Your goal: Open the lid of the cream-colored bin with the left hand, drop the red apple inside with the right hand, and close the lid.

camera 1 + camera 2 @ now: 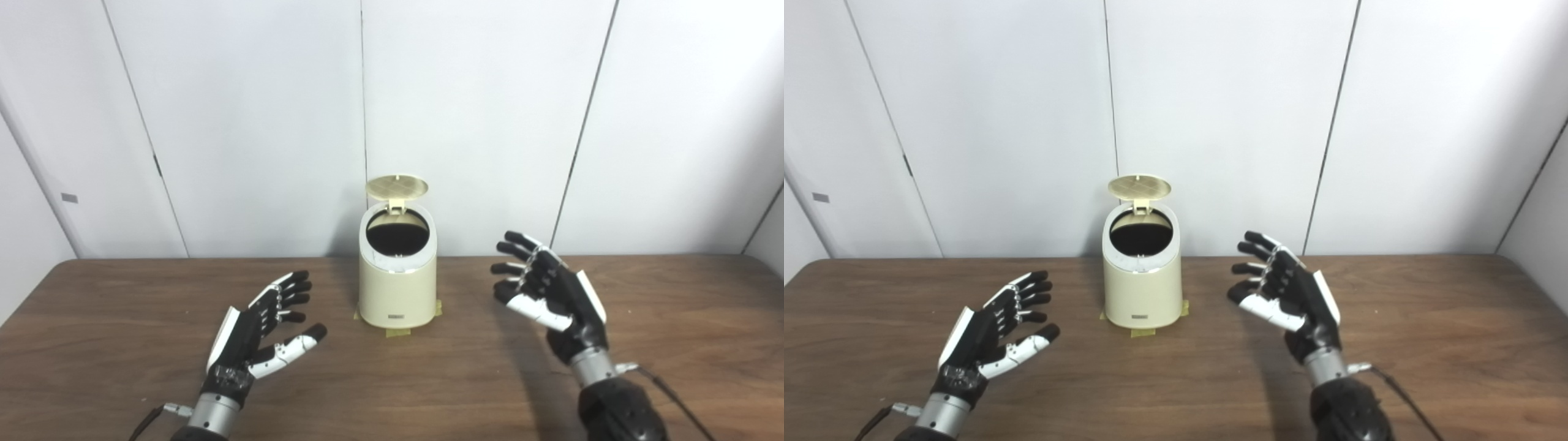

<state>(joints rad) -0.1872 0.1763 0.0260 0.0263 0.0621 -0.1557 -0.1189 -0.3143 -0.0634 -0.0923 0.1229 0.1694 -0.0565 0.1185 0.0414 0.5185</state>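
The cream-colored bin [397, 288] stands upright at the middle back of the wooden table [122, 367], fixed with tape at its base. Its round lid [397, 187] is flipped up and stands open at the back, and the dark inside shows. No red apple is in view. My left hand [263, 331] is open and empty, palm facing inward, to the left of the bin and apart from it. My right hand [545, 291] is open and empty, raised to the right of the bin and apart from it.
Yellow tape pieces [398, 332] stick out from under the bin. White wall panels [245, 122] stand right behind the table's back edge. A cable [674, 398] runs from my right wrist.
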